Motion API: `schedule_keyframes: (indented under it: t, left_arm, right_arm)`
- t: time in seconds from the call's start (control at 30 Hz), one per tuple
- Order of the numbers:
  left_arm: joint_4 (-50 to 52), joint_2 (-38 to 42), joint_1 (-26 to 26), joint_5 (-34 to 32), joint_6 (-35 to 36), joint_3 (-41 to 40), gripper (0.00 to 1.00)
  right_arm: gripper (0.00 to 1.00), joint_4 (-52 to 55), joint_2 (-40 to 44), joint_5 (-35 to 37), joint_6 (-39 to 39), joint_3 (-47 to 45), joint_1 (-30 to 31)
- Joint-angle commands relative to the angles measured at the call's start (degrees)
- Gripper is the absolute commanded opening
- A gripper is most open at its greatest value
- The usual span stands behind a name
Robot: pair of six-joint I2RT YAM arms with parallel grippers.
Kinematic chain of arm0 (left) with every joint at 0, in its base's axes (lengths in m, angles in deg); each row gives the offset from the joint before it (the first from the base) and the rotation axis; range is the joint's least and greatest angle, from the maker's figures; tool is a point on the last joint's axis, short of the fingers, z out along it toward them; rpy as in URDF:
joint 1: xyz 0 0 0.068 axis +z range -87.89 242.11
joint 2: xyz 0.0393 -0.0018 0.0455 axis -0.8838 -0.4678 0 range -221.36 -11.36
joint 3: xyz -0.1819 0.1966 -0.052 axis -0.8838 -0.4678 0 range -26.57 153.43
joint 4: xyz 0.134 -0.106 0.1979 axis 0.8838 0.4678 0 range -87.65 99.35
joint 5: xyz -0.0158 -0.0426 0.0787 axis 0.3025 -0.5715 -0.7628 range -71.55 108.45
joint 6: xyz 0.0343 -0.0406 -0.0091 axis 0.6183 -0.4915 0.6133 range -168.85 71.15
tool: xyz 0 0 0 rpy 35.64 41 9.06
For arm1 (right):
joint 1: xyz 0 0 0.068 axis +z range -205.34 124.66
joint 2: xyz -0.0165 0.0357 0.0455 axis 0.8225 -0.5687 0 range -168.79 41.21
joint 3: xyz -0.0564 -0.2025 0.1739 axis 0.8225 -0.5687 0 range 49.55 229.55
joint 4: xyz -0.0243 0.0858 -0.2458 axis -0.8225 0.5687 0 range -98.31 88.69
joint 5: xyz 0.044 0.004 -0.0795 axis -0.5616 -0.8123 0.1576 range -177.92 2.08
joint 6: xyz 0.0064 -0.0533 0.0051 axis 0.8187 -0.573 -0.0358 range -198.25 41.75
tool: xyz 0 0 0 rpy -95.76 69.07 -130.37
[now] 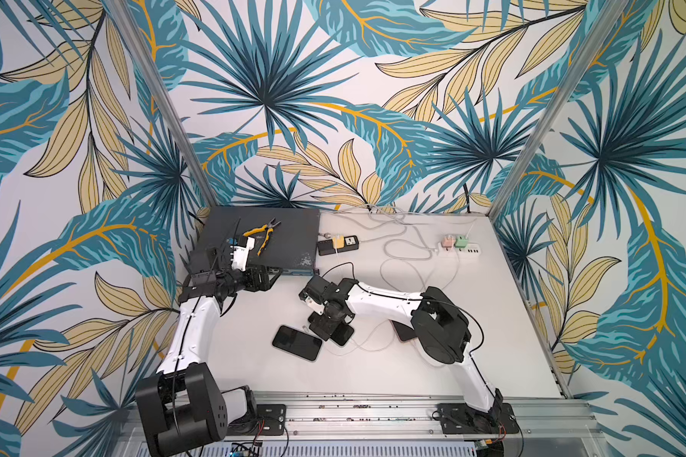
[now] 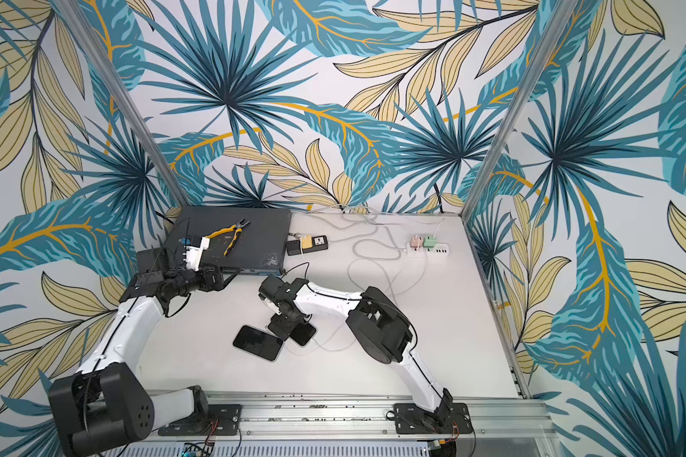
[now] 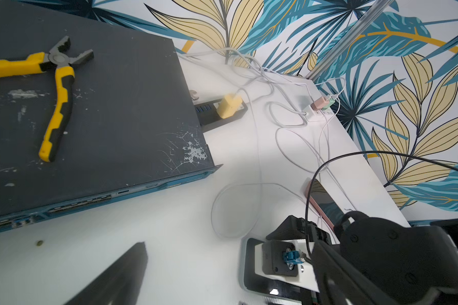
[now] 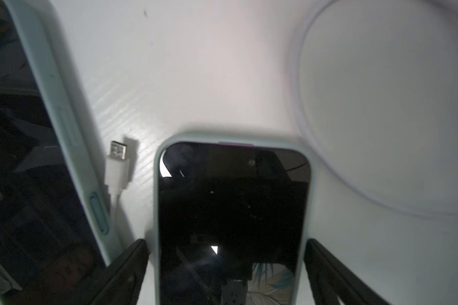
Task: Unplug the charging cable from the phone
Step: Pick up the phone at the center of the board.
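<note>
White cable plug (image 4: 117, 166) beside phone (image 4: 233, 211), second phone (image 4: 24, 158) adjacent

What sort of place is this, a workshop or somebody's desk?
Probably a robot test booth: two robot arms bolted to a metal rail along a white table, leaf-print walls enclosing it, and phones, power strips and pliers laid out.

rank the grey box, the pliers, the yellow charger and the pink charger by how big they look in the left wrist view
1. grey box
2. pliers
3. yellow charger
4. pink charger; it sits farther from the camera, so its true size against the yellow one is unsure.
</note>
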Motion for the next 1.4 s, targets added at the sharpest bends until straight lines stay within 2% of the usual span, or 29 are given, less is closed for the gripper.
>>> schedule_keyframes:
  t: [0.0, 0.43, 0.73, 1.07, 1.37]
  left_arm:
    - [-1.1, 1.2, 0.5, 1.1, 0.9, -0.7, 1.0]
    - [-1.3, 1.3, 0.5, 1.9, 0.8, -0.8, 1.0]
    - [-2.2, 1.5, 0.4, 3.7, 0.1, -1.3, 1.0]
    - [-1.7, 1.5, -2.7, 7.5, 1.0, -1.3, 1.0]
    - [1.3, 1.0, -9.1, 14.0, 3.6, -0.5, 1.0]
  right_arm:
    - [0.91, 0.3, -2.3, 0.4, 0.6, -1.2, -0.1]
    - [0.72, -0.2, -1.9, 0.9, 0.2, -1.2, -0.1]
    - [0.59, -3.9, 2.0, -0.9, 0.2, -2.0, -1.6]
    - [0.57, -15.7, 10.4, -12.5, 2.5, -8.2, -4.8]
    - [0.56, -37.7, 22.0, -27.5, 10.9, -23.3, -9.9]
